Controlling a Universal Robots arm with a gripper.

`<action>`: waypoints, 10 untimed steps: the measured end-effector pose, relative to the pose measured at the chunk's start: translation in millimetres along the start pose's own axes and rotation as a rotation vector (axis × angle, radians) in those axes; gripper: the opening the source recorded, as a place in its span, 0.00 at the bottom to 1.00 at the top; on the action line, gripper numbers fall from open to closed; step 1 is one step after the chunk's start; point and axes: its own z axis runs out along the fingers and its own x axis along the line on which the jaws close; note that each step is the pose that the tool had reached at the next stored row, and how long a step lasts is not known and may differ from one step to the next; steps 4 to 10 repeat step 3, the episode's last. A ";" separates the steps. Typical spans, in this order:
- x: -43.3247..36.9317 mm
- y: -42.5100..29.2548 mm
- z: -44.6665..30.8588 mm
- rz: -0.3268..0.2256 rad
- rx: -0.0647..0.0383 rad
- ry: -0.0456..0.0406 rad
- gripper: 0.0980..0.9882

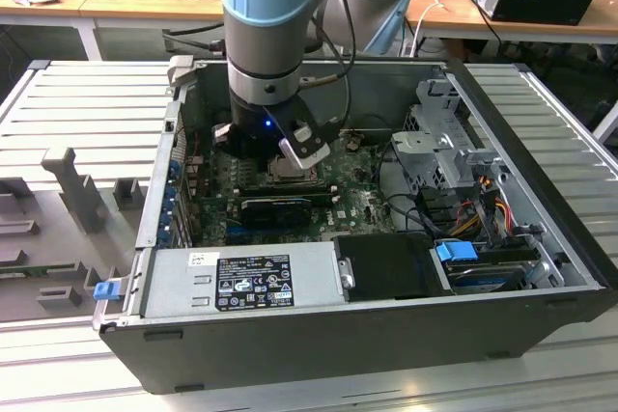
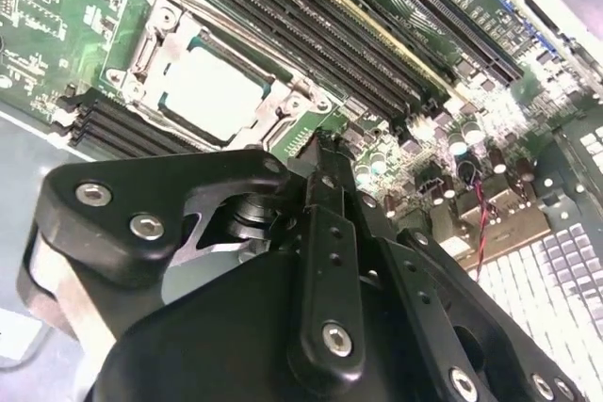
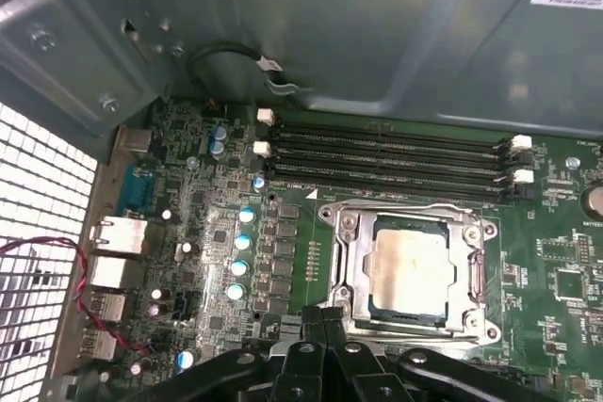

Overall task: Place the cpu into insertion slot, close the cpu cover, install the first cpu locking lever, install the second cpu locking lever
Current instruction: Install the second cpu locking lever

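Note:
The cpu [image 3: 412,268] [image 2: 212,91], a pale silvery square chip, lies flat in the insertion slot [image 3: 407,320] on the green board. The cpu cover [image 3: 344,233] [image 2: 155,40], a grey metal frame, lies flat down around the chip. My gripper [image 3: 325,315] [image 2: 325,143] is shut with nothing between its black fingers. Its tips hover just off one edge of the socket, beside the cover frame and apart from the chip. In the exterior view the gripper [image 1: 290,166] hangs inside the open computer case, right over the socket.
Long black memory slots [image 3: 386,152] run beside the socket. A perforated rear panel [image 3: 38,233] and a red-black wire [image 3: 85,308] lie to one side. In the case, a power supply [image 1: 241,277] sits at the front and a drive cage [image 1: 444,151] at the exterior view's right.

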 end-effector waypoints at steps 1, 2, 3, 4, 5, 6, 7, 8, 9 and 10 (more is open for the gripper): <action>0.0 0.0 0.0 0.000 0.000 -0.0001 0.01; 0.0 0.0 0.0 0.000 0.000 -0.0002 0.01; 0.0 0.1 -0.1 0.000 0.000 -0.0001 0.01; 0.0 0.1 -0.1 0.000 0.000 -0.0001 0.01; 0.0 0.1 -0.1 0.000 0.000 -0.0001 0.01; 0.0 0.1 -0.1 0.000 0.000 -0.0001 0.01; 0.0 0.1 -0.1 0.000 0.000 -0.0001 0.01; 0.0 0.1 -0.1 0.000 0.000 -0.0001 0.01; 0.0 0.1 -0.1 0.000 0.000 -0.0001 0.01; 0.0 0.1 -0.1 0.000 0.000 -0.0001 0.01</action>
